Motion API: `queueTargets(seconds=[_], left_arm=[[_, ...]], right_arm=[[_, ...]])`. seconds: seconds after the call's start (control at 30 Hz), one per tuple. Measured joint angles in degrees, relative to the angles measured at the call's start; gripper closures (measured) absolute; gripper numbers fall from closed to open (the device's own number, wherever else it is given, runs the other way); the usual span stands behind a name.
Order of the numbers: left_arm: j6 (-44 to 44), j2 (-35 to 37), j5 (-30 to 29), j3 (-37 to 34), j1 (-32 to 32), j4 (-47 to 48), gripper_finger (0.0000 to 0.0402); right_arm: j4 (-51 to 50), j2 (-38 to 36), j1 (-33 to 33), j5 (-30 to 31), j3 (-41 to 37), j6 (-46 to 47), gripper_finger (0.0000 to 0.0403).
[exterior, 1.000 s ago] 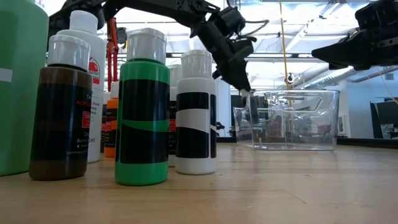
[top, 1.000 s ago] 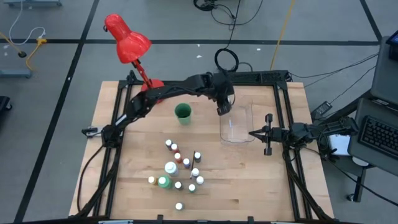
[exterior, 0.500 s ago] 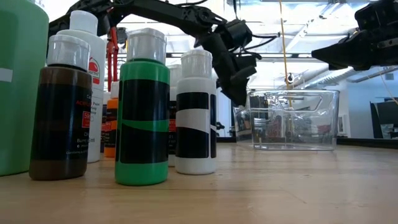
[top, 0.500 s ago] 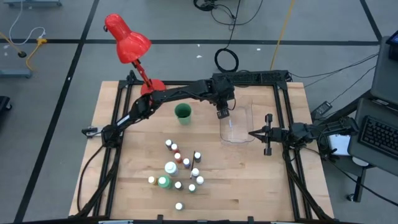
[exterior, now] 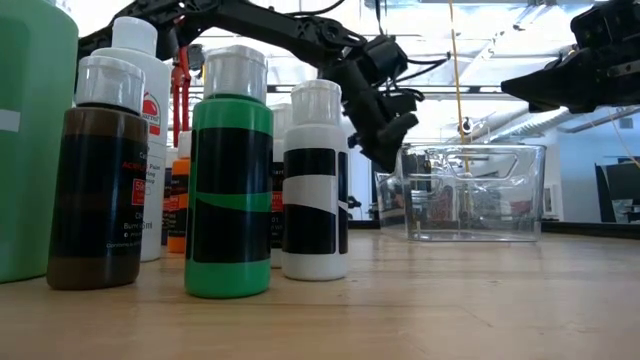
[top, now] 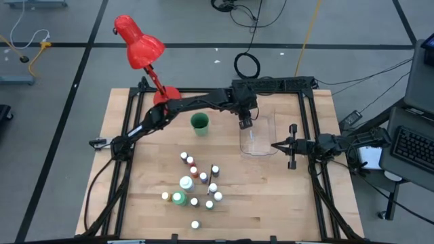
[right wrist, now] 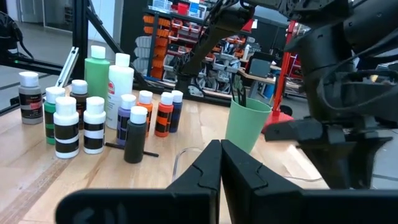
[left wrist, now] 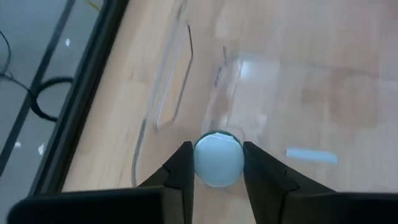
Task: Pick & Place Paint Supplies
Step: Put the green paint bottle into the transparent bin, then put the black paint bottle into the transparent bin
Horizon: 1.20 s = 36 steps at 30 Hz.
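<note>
While left gripper (left wrist: pixel 217 167) clamps 1 paint bottle (left wrist: pixel 218 160) | right gripper (right wrist: pixel 220 163) closed

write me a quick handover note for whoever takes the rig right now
Left hand: shut on a small white-capped paint bottle, held above the clear tray.
Right hand: shut, holding nothing, waiting at the tray's right side.
Remaining paint bottles stand clustered mid-table, with a brush lying among them; more brushes stand in the green cup.
Done: nothing visible in the tray yet.
Left: release this bottle, then move the rest.
</note>
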<state>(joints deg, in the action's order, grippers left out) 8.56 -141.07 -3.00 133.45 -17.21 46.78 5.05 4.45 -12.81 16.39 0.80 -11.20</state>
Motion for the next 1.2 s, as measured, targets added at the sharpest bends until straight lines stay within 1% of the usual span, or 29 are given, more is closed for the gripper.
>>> queueTargets(seconds=[0.23, 0.33, 0.43, 0.57, 0.73, 0.83, 0.93, 1.0, 1.03, 1.13, 1.17, 1.2], left_arm=[[-0.1, -0.4, 0.0, -0.2, 0.0, 0.1, 0.0218], [-0.2, 0.0, 0.0, -0.2, 0.1, 1.3, 0.0198], [0.1, 2.1, -0.1, -0.2, 0.4, 5.2, 0.0186], [0.0, 8.1, -0.5, 0.0, 1.4, 10.5, 0.0178], [-0.2, 18.7, -0.8, 0.0, 4.8, 21.9, 0.0179], [-2.1, 25.7, -1.2, 0.2, 8.4, 29.9, 0.0205], [-5.0, 30.9, -1.5, 0.2, 12.4, 38.0, 0.0256], [-6.9, 32.7, -1.5, 0.2, 15.5, 42.6, 0.0295], [-7.4, 33.3, -1.6, 0.1, 17.1, 43.7, 0.0316], [-7.1, 35.2, -1.5, -2.3, 22.2, 42.2, 0.038], [-6.5, 35.7, -1.5, -3.5, 23.9, 41.7, 0.039], [-5.8, 35.8, -1.5, -4.9, 25.3, 40.5, 0.0392]], right_arm=[[-0.1, 0.1, 0.0, 0.0, 0.0, 0.0, 0.0399], [-0.1, 0.1, 0.0, 0.0, 0.0, 0.0, 0.0399], [-0.1, 0.1, 0.0, 0.0, 0.0, 0.0, 0.0399], [-0.2, 0.1, 0.0, 0.0, 0.0, 0.0, 0.0399], [-0.2, 0.1, 0.0, 0.0, 0.0, 0.0, 0.0399], [-0.2, 0.1, 0.0, 0.0, 0.0, 0.0, 0.0399], [-0.2, 0.1, 0.0, 0.0, 0.0, 0.2, 0.0399], [-0.2, 0.1, 0.0, 0.0, 0.0, 0.8, 0.0399], [-0.2, 0.1, 0.0, 0.0, 0.0, 1.2, 0.0399], [-0.2, 0.1, 0.0, 0.0, 0.0, 1.6, 0.0399], [-0.1, 0.1, 0.0, 0.0, 0.0, 1.6, 0.0399], [-0.1, 0.1, 0.0, 0.0, 0.0, 1.7, 0.0399]])
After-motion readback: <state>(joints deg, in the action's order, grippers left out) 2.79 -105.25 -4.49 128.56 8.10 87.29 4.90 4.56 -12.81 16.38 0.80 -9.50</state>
